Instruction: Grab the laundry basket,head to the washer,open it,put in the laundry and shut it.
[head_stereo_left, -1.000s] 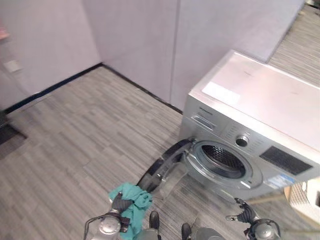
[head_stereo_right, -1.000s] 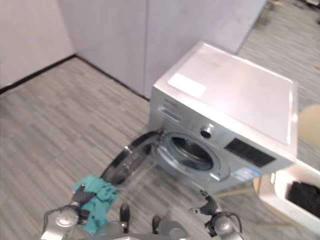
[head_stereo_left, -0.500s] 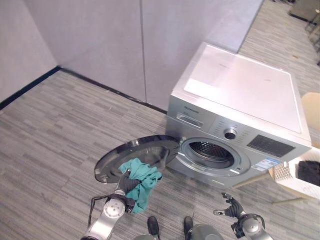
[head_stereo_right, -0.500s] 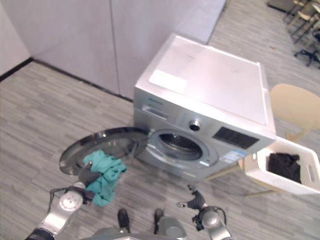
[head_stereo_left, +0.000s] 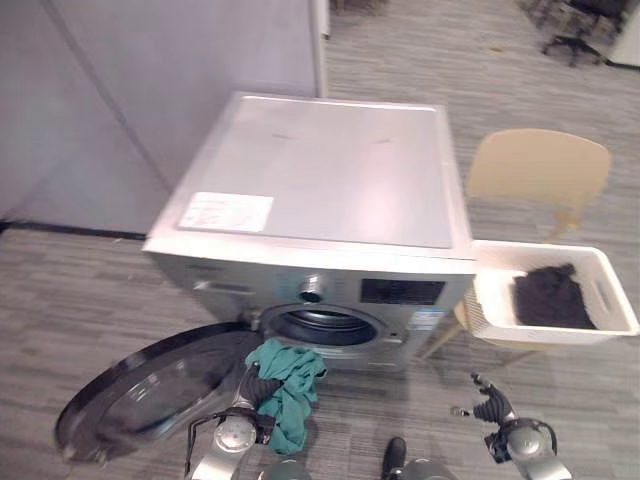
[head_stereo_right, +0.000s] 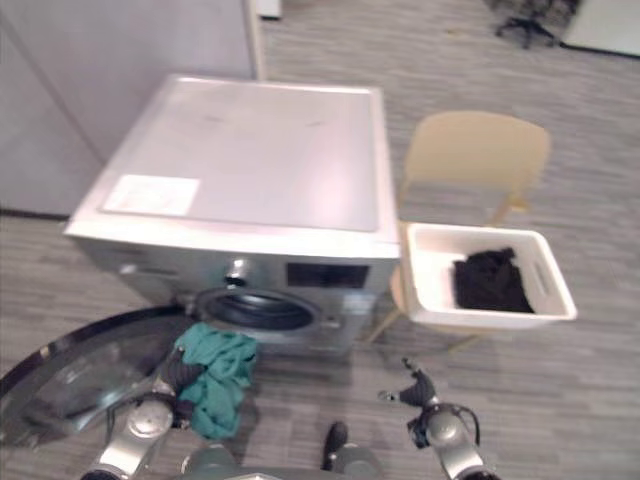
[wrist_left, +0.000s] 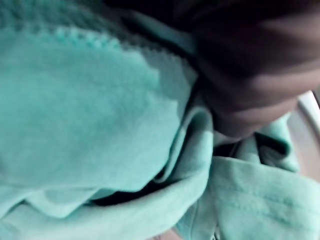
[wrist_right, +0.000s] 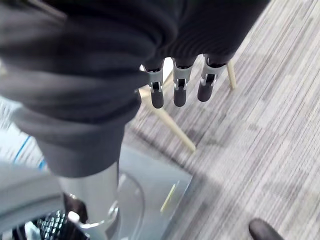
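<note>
Head stereo down on washer; wrists close

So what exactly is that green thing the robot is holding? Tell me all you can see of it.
It is a teal-green cloth, soft and fleecy looking, bunched into crumpled folds with a stitched hem showing in the left wrist view. The robot's left hand has its dark fingers curled round it, and the loose end hangs below. It is held up off the floor just in front of the washer's round opening, beside the open glass door.
</note>
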